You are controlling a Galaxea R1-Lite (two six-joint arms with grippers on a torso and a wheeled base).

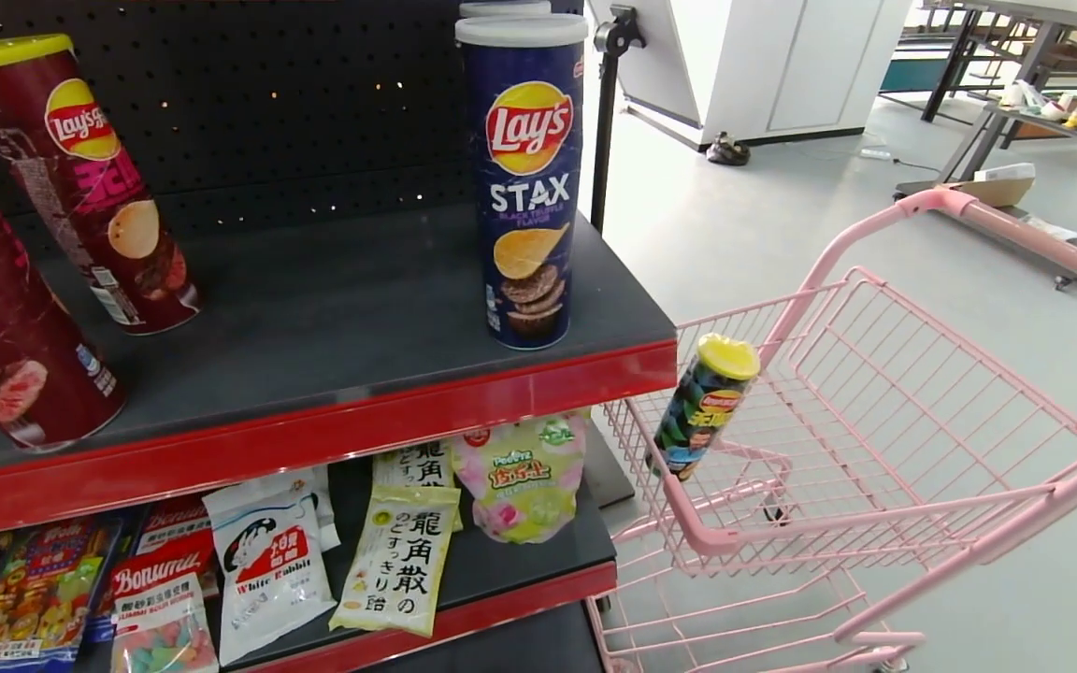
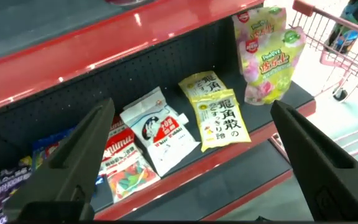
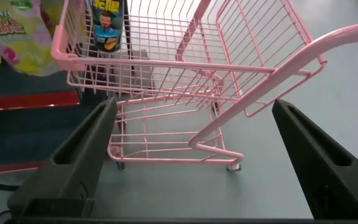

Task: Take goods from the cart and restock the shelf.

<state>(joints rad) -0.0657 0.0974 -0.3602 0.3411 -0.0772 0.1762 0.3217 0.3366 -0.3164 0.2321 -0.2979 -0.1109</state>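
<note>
The can with the yellow lid (image 1: 705,404) stood tilted in the pink cart (image 1: 1034,236), just right of the frame's centre in the head view. It leaned in the corner of the basket closest to the shelf's end, and nothing of mine was touching it. My right wrist view caught the same can behind the cart's wires.

My right gripper (image 3: 194,162) hung in front of the cart, well apart from it, with its jaws spread wide and holding nothing. My left gripper (image 2: 191,155) was just as wide open and just as empty, facing the lower shelf (image 1: 492,570).

The upper shelf (image 1: 314,308) ran across the left half of the head frame, dark on top with a red front edge. A tall blue can (image 1: 527,187) stood upright at centre top, near the shelf's right end, with the lid of a second can showing behind it. Two dark red cans stood further left, one (image 1: 90,187) at the upper left and the other (image 1: 6,318) at the left edge.

On the lower shelf, at the lower left of the frame, lay bags of sweets. A pink-and-green pouch (image 1: 522,477) stood nearest the cart, with a pale yellow packet (image 1: 398,561) beside it, then a white bag (image 1: 272,561), then more packets toward the corner. The grey floor (image 1: 782,215) filled the upper right.
</note>
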